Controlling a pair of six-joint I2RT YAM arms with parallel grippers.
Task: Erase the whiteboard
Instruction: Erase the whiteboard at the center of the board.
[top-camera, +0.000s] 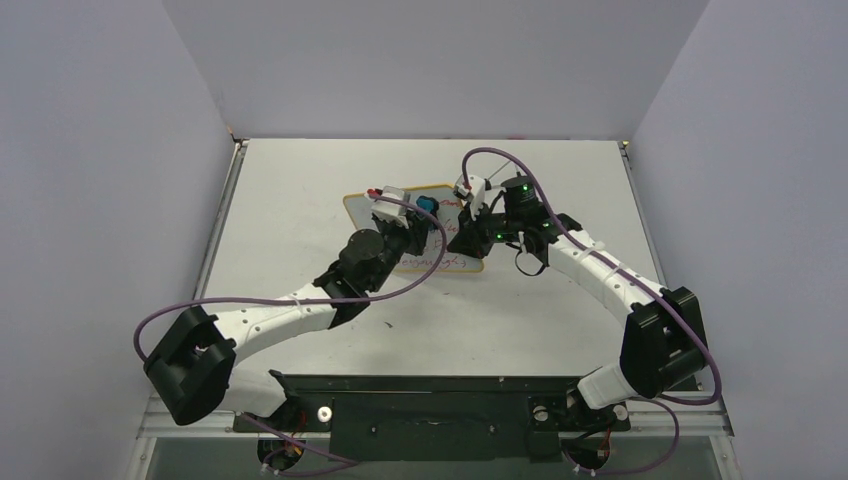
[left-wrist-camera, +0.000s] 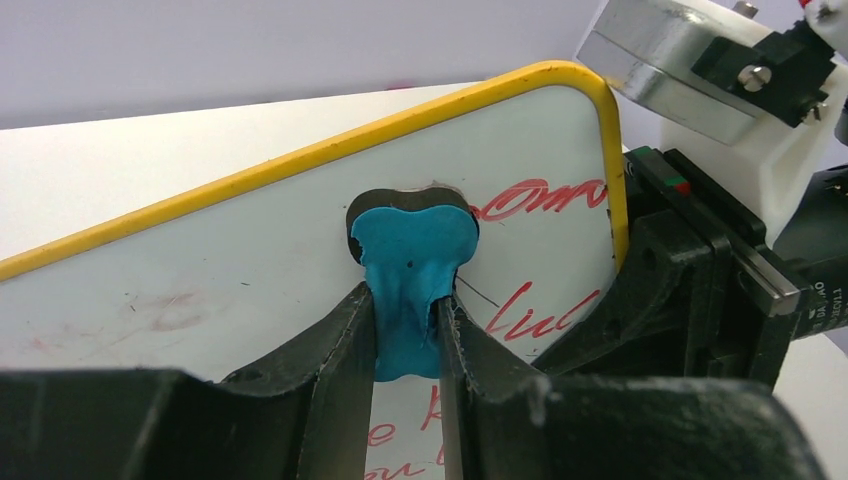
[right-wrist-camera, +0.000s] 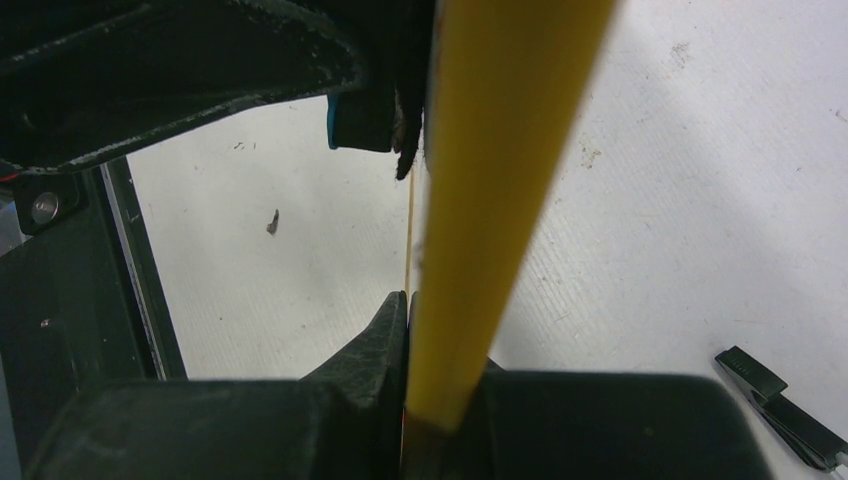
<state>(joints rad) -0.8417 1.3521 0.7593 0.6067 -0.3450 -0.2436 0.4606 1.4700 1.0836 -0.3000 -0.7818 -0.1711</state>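
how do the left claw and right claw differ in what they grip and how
The left claw pinches the blue eraser; the right claw clamps the whiteboard by its yellow rim. The left claw holds its eraser against the board face beside red writing; the right claw only grips the edge. Both are shut on something.

black piece (right-wrist-camera: 772, 398) lies on the white table (right-wrist-camera: 700, 150)

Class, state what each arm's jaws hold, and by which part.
Left gripper: the blue eraser, by the end away from the board. Right gripper: the whiteboard, by its yellow side edge.
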